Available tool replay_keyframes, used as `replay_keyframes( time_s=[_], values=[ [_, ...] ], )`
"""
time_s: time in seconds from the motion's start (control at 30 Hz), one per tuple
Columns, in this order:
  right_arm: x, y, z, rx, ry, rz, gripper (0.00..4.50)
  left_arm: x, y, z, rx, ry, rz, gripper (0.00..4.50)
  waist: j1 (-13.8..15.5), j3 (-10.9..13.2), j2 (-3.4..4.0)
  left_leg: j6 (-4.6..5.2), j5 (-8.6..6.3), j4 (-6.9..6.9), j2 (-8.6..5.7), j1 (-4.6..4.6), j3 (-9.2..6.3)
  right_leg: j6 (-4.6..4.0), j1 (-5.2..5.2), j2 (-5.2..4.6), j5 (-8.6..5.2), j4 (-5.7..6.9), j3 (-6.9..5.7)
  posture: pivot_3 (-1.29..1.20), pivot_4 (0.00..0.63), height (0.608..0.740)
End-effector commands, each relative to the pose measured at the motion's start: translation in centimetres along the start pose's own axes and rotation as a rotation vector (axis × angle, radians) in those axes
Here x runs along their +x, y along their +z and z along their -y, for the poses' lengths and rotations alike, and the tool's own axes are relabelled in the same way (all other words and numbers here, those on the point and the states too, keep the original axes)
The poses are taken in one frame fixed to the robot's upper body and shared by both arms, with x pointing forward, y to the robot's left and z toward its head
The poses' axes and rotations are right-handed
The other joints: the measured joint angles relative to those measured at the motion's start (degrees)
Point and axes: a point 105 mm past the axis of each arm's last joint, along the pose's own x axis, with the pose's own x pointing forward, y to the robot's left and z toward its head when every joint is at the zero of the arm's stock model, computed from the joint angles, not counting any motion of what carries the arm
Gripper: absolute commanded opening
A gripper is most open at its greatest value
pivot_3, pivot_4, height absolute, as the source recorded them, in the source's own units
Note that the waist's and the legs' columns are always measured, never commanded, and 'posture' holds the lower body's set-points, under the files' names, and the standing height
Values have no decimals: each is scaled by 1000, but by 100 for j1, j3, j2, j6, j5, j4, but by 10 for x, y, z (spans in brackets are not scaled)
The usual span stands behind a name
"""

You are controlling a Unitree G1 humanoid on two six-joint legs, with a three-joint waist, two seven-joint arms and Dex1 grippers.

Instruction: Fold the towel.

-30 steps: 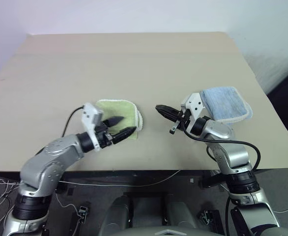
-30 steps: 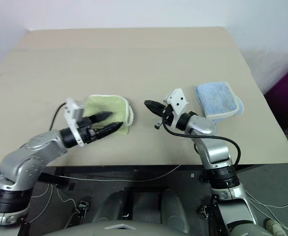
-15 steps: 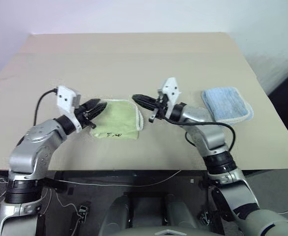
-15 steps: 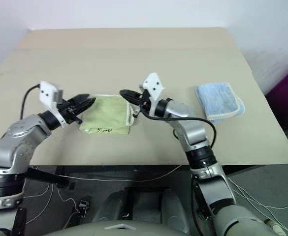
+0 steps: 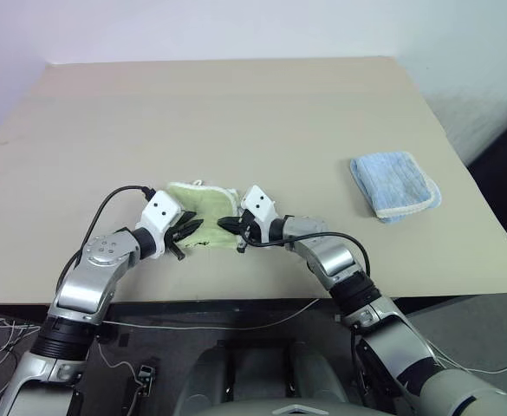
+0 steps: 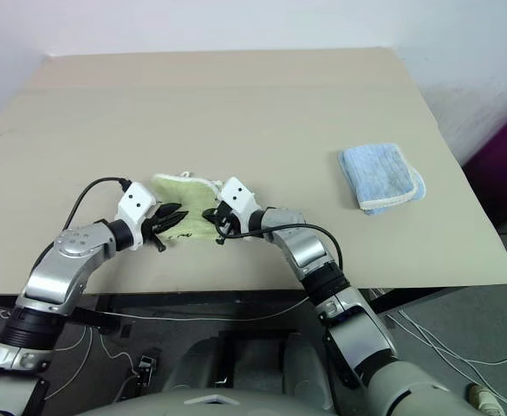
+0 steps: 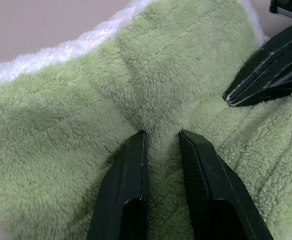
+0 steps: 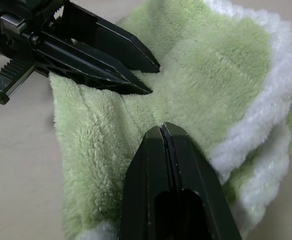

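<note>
The worktop (image 5: 236,113) is a big, plain tan board with a faint line running across it near the far edge. Behind it stands a pale wall, and past the right edge the room goes dark. Under the near edge you can see thin white wires (image 5: 2,334) on a dark floor. The towel (image 5: 203,204) is light yellow-green and fluffy, with a white rim. It lies folded up small close to the near edge of the worktop, a bit left of the middle. The left pincer (image 5: 186,234) comes at the towel from the left side, and its two black fingers (image 7: 131,170) stand a little apart, with their tips pressed into the soft green cloth. I cannot tell if it truly holds a fold. The right pincer (image 5: 225,224) comes from the right side and is clenched tight, with its tip touching the top of the towel. The two pincers are very near each other over the towel. A small blue cloth (image 5: 393,184) lies folded well apart from them, near the right edge of the worktop.
</note>
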Motion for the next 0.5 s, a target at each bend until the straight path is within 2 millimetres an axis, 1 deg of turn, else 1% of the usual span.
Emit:
replay_keyframes(
  time_s=[0.03, 0.1, 0.17, 0.23, 0.3, 0.4, 0.5],
  values=[
    [-14, 29, 3, -57, -11, 124, 0, -20, 31, -18, -154, 83, 182, 1071, 7, 2, -3, 0, 0, 3, 0, -5, -3, 0, -3, -1, 0, 2, -1, 0, 150, 740],
    [-25, 43, 5, -92, -22, 173, 0, -36, 45, -32, -276, 142, 277, 1071, 11, 4, -7, 0, 0, 12, 0, -21, -3, 1, -19, -4, 1, 6, -1, 0, 150, 740],
    [-35, 51, 6, -127, -31, 200, 0, -52, 49, -45, -395, 187, 331, 1071, 13, 4, -7, 0, 0, 17, 0, -24, -5, 1, -22, -4, 1, 10, -2, 0, 150, 740],
    [-46, 56, 8, -138, -47, 218, 0, -69, 47, -56, -505, 226, 348, 1071, 9, 4, -7, 0, 0, 17, 1, -24, -5, 1, -22, -3, 1, 10, -2, 0, 150, 740],
    [-54, 58, 11, -140, -69, 223, 0, -80, 36, -65, -622, 262, 327, 1071, 9, 4, -7, 0, 0, 17, 1, -24, -5, 1, -21, -3, 1, 10, -2, 0, 150, 740],
    [-60, 57, 14, -144, -90, 215, 0, -87, 26, -61, -759, 227, 304, 1648, 14, 4, -7, 0, 0, 18, 0, -23, -5, 1, -20, -1, 1, 11, -2, 0, 150, 740],
    [-62, 56, 15, -140, -101, 211, 0, -85, 17, -57, -877, 192, 290, 2614, 29, 5, -9, 0, 0, 23, -1, -23, -5, 1, -17, 0, 1, 11, -3, 0, 150, 740]
  ],
)
